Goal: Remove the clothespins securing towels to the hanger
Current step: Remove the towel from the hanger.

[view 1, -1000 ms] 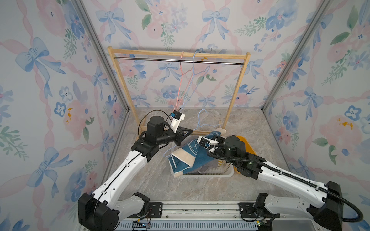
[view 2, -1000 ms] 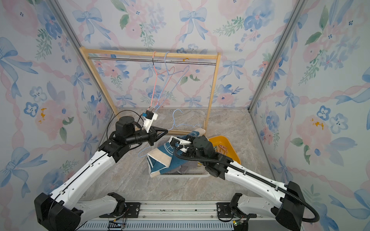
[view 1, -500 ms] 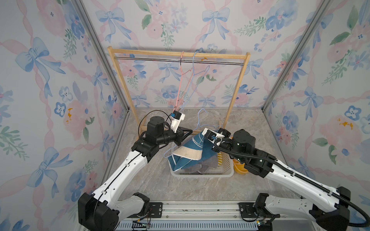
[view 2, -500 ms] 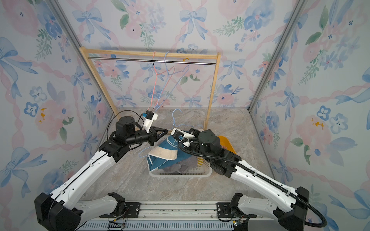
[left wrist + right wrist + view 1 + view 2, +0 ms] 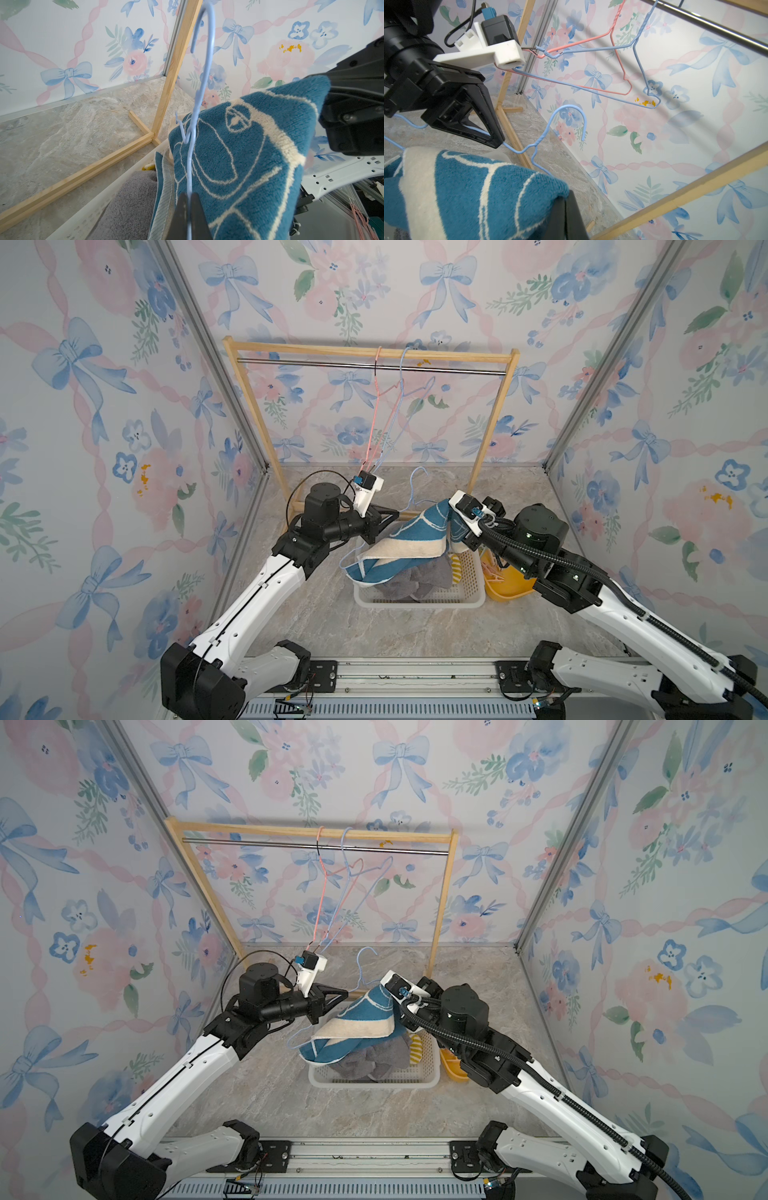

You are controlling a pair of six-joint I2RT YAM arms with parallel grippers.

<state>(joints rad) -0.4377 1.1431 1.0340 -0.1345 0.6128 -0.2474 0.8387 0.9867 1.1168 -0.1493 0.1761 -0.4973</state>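
Clothespins (image 5: 496,567) sit in the yellow bin (image 5: 511,593) just beside the basket (image 5: 415,602); I see none on the blue towel (image 5: 409,531). My left gripper (image 5: 188,196) is clamped on the hanger (image 5: 202,83) wire to steady it. My right gripper (image 5: 566,200) pinches the towel's corner, likely to slide it off over the basket.

Wallpaper (image 5: 104,456) of pale blue bows, pink ribbons and flowers covers the three walls around a wooden rack (image 5: 311,348), which stands close to the back wall. A metal rail (image 5: 457,371) runs just under the rack's top bar. Aluminium posts (image 5: 208,337) mark the corners either side of the rack. The floor (image 5: 332,626) in front of it is grey-beige marbled stone, evenly lit.
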